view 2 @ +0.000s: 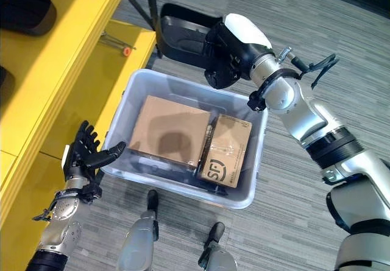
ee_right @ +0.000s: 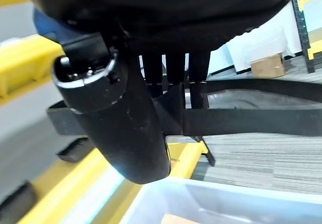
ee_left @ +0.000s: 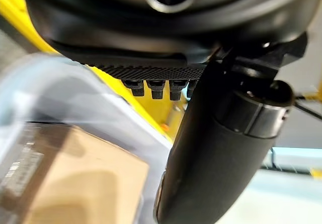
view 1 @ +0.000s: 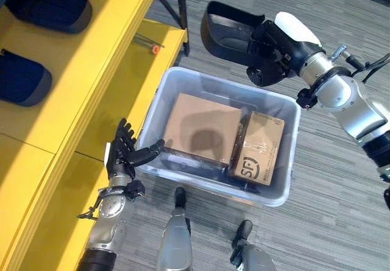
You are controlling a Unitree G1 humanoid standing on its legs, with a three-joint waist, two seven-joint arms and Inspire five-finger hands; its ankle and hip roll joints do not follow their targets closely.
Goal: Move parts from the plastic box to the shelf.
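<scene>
A black moulded part [view 1: 228, 27], shaped like a shallow open scoop with a smooth, slightly glossy surface and a raised rim, is held in the air above the far edge of the plastic box [view 1: 286, 189]. It is gripped by the right hand [view 1: 274, 52], whose dark fingers [ee_right: 176, 68] are seen in the right wrist view curled over the part's thin black wall, with the thumb set against them. The part is clear of the box and not yet on the shelf [view 1: 91, 58].

The plastic box is a translucent, pale grey tub with rounded corners and a rolled rim, and it stands on the floor. Inside it, two cardboard boxes lie flat side by side: a larger plain brown one [view 1: 204, 128] towards the shelf side and a smaller taped one [view 1: 259, 146] bearing print beside it. Dark parts [view 1: 183, 161] are partly seen beneath them along the near wall of the tub.

The left hand [view 1: 125, 152] is held just outside the near left corner of the tub, its fingers spread and straight, the thumb pointing towards the rim; nothing is held in it.

The shelf is of smooth yellow painted boards in tiers. Two more black scoop-shaped parts [view 1: 52, 6] are set on its upper board, one [view 1: 21, 79] nearer than the other. The floor [view 1: 329, 210] is covered with grey, finely striped carpet.
</scene>
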